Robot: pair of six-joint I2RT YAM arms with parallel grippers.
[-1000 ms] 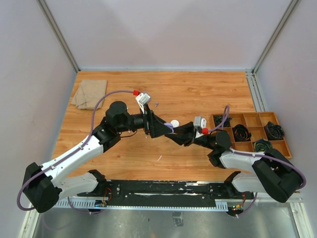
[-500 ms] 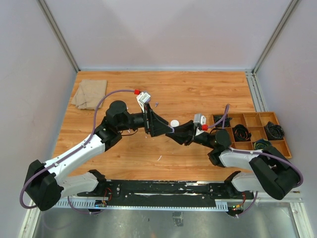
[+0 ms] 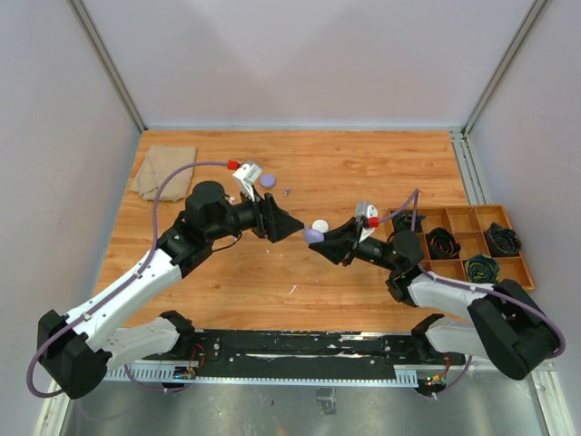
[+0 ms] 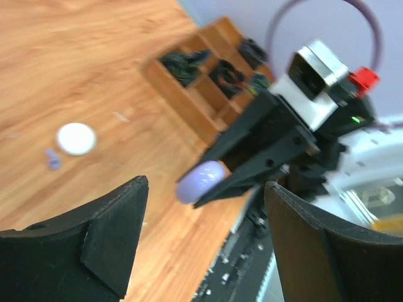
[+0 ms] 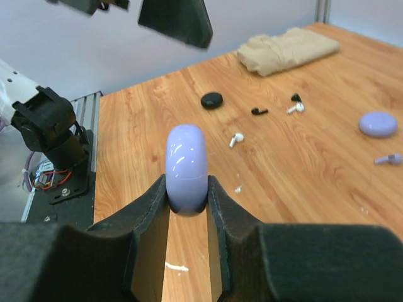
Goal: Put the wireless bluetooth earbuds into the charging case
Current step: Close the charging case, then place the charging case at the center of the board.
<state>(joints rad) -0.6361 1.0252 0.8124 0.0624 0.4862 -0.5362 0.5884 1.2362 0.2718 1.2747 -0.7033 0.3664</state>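
Clamping purple case point(image 5: 186, 165) in right gripper point(image 5: 187, 194); left gripper point(image 3: 292, 227) spread apart, empty. Noted earbuds point(image 5: 236, 139) loose on table point(image 5: 315, 195), none inserted yet.

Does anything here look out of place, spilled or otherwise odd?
Nothing looks damaged, but a white earbud, a black earbud and a purple earbud lie scattered loose on the table, all outside any case. The right gripper pinches a pale purple case edge-on, and it looks closed.
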